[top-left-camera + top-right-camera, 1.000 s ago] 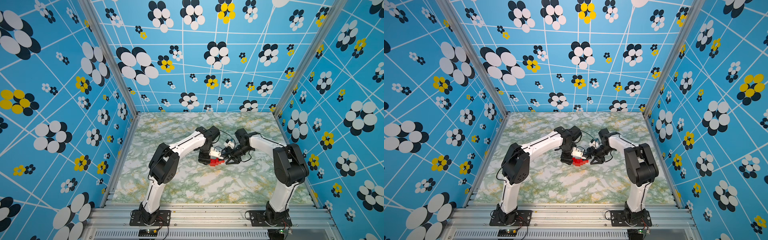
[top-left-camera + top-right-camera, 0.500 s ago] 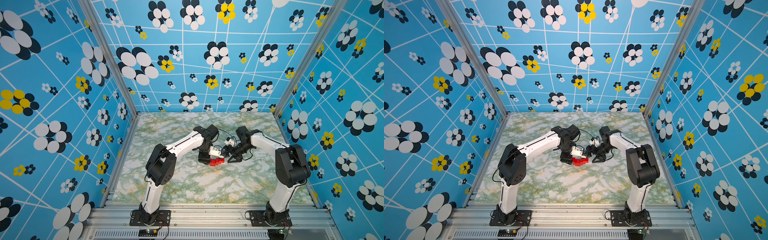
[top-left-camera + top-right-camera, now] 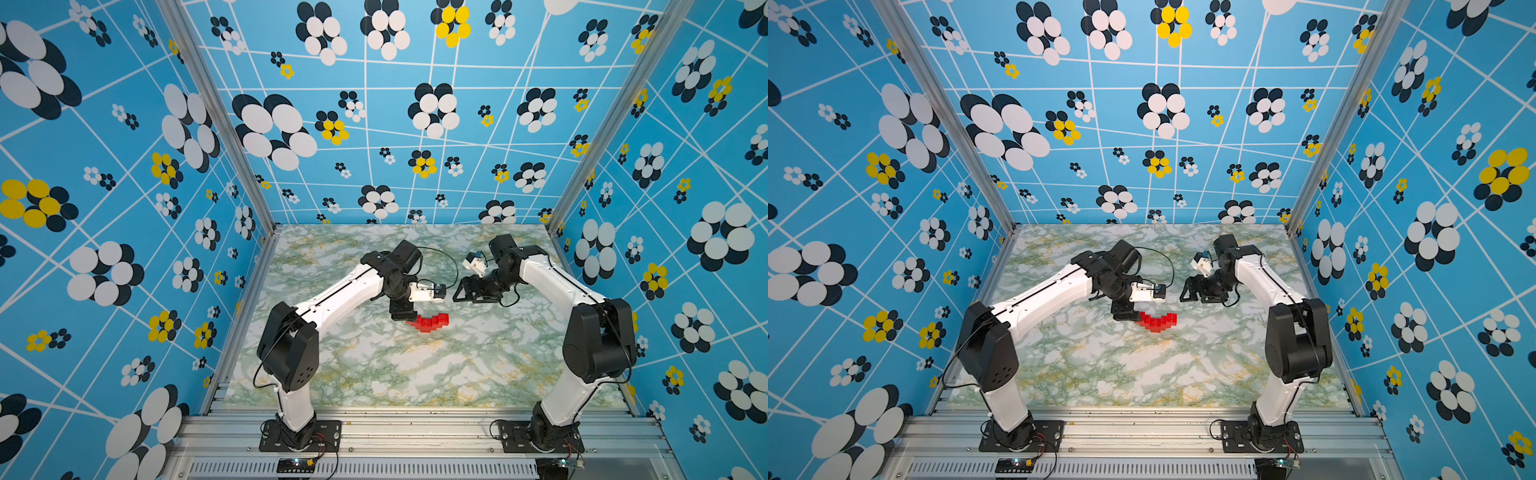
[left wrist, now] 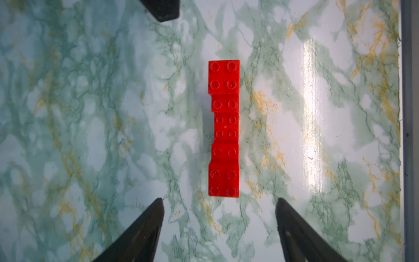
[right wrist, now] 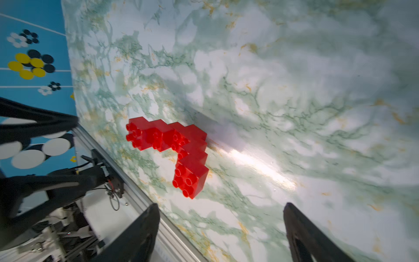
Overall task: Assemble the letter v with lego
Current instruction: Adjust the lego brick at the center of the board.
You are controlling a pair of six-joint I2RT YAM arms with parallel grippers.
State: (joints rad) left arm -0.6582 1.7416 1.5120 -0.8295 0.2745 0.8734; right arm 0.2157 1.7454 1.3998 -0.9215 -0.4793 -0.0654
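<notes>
**A:** How far along is the build?

**B:** It looks finished. The left claw (image 3: pixel 403 315), jaws apart and empty, hangs just beside the letter v (image 3: pixel 428 323), which stands on the table (image 3: pixel 374 374). The right claw (image 3: pixel 463 293), also apart and empty, hovers clear.

**A:** Do the views differ?

**B:** The left wrist view shows a straight studded row. The right wrist view shows the V.

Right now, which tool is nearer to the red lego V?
Left. The left tool is close above one end of the V; the right tool hangs farther off, beyond the other end, clear of it.
</notes>
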